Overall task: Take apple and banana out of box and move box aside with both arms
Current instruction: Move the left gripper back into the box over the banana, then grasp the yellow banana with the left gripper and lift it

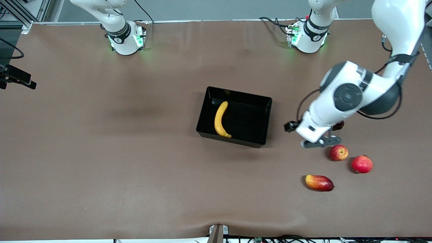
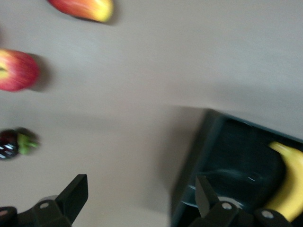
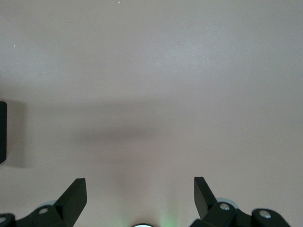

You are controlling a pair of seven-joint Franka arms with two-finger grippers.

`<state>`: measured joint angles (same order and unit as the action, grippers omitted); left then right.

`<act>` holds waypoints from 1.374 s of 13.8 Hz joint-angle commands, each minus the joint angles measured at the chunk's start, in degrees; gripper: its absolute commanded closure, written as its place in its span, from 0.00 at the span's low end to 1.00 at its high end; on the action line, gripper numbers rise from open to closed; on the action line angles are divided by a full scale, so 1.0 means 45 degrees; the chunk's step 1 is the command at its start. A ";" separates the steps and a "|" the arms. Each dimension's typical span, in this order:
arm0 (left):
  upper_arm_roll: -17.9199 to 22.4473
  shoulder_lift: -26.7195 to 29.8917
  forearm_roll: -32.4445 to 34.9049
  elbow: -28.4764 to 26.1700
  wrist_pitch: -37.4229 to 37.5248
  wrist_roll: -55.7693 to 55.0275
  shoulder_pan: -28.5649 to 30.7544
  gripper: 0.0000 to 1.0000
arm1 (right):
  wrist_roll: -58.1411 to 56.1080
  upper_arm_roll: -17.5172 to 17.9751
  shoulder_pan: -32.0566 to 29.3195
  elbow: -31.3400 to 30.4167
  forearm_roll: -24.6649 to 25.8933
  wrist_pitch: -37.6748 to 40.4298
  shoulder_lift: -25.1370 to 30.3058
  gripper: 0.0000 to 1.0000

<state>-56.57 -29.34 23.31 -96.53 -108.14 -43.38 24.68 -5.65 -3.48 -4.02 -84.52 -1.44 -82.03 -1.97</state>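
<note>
The black box [image 1: 266, 118] stands in the middle of the table, and the yellow banana [image 1: 221, 119] lies inside it. The small red apple with yellow blotches [image 1: 338, 152] lies on the table toward the left arm's end, nearer to the front camera than the box. My left gripper [image 1: 320, 142] is open and empty, high over bare table between the box and the apple. In the left wrist view the gripper [image 2: 142, 194] shows with the apple [image 2: 16, 69], the box [image 2: 213, 156] and the banana [image 2: 289, 184]. My right gripper [image 3: 140, 194] is open and empty over bare table, and its fingers show at the far left edge of the front view.
An all-red round fruit [image 1: 362, 164] lies beside the apple. An oval red-yellow mango [image 1: 319, 182] lies nearer to the front camera. A small dark fruit [image 1: 338, 125] sits partly hidden under the left arm. A dark object [image 3: 2, 132] shows at the edge of the right wrist view.
</note>
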 commanded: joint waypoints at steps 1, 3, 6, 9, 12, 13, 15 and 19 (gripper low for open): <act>-0.0202 -0.0236 -0.0024 0.0025 0.0165 -0.1215 -0.1376 0.00 | -0.0151 0.0189 -0.0298 0.0149 -0.0070 0.0065 -0.0050 0.00; -0.0182 -0.0743 0.0132 0.0180 -0.0030 -0.2559 -0.2412 0.00 | -0.0151 0.0189 -0.0298 0.0149 -0.0070 0.0065 -0.0050 0.00; 0.0400 -0.1759 0.0211 0.0533 -0.0885 -0.3405 -0.4073 0.00 | -0.0131 0.0189 -0.0298 0.0149 -0.0070 0.0065 -0.0050 0.00; 0.2329 -0.1995 0.0192 0.0533 -0.2176 -0.4361 -0.6587 0.00 | -0.0131 0.0189 -0.0298 0.0149 -0.0070 0.0085 -0.0050 0.00; 0.4013 -0.2365 0.0113 0.0709 -0.3365 -0.4735 -0.8488 0.00 | -0.0131 0.0189 -0.0298 0.0149 -0.0070 0.0066 -0.0050 0.00; 0.4114 -0.2599 0.0191 0.0709 -0.3989 -0.4735 -0.8685 0.00 | -0.0131 0.0189 -0.0298 0.0149 -0.0070 0.0085 -0.0050 0.00; 0.4154 -0.3048 0.0211 0.0709 -0.4540 -0.4696 -0.8978 0.00 | -0.0131 0.0189 -0.0298 0.0149 -0.0070 0.0065 -0.0050 0.00; 0.4447 -0.3655 0.0796 0.0689 -0.5030 -0.4559 -0.9310 0.02 | -0.0131 0.0189 -0.0298 0.0149 -0.0070 0.0065 -0.0050 0.00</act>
<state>-37.33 -44.03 25.23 -94.72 -130.05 -64.10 -15.71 -5.65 -3.50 -4.03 -84.52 -1.44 -82.03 -1.97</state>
